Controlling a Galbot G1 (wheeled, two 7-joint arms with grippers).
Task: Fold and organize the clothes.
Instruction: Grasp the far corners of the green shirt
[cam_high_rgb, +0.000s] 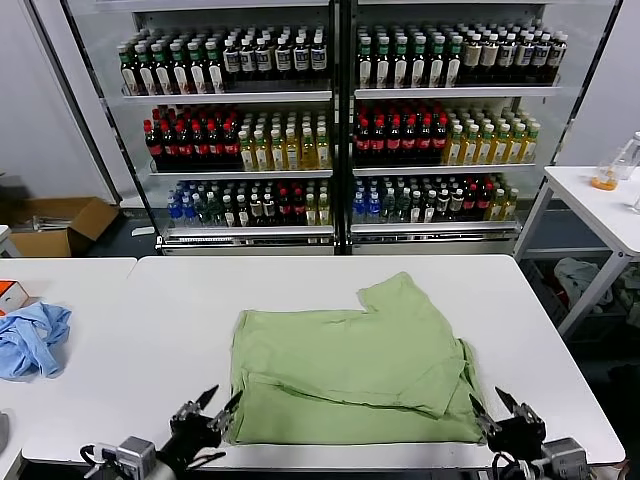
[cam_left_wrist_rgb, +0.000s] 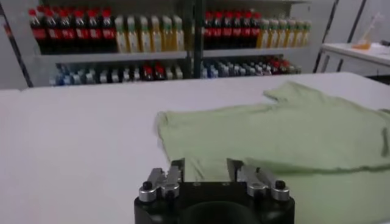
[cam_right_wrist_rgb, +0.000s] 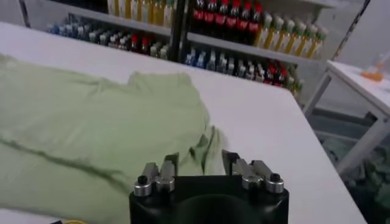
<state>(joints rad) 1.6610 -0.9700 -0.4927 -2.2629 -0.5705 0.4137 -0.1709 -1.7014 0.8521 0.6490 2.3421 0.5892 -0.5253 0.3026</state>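
Note:
The clothes are one light sage-green shirt (cam_high_rgb: 350, 365), lying folded and flat on the white table (cam_high_rgb: 150, 300) with a sleeve pointing toward the far right. My left gripper (cam_high_rgb: 220, 405) sits at the shirt's near left corner, open, with nothing between its fingers. My right gripper (cam_high_rgb: 490, 405) sits at the near right corner, also open and empty. In the left wrist view the shirt (cam_left_wrist_rgb: 292, 131) spreads just beyond the open left gripper (cam_left_wrist_rgb: 206, 167). In the right wrist view the shirt's bunched edge (cam_right_wrist_rgb: 91, 122) lies just past the open right gripper (cam_right_wrist_rgb: 200, 159).
A crumpled light blue cloth (cam_high_rgb: 30, 338) and an orange object (cam_high_rgb: 8, 293) lie on the table's left side. Glass-door coolers full of bottles (cam_high_rgb: 340, 120) stand behind. A second white table (cam_high_rgb: 600, 200) is at the right, and a cardboard box (cam_high_rgb: 60, 225) is on the floor at the left.

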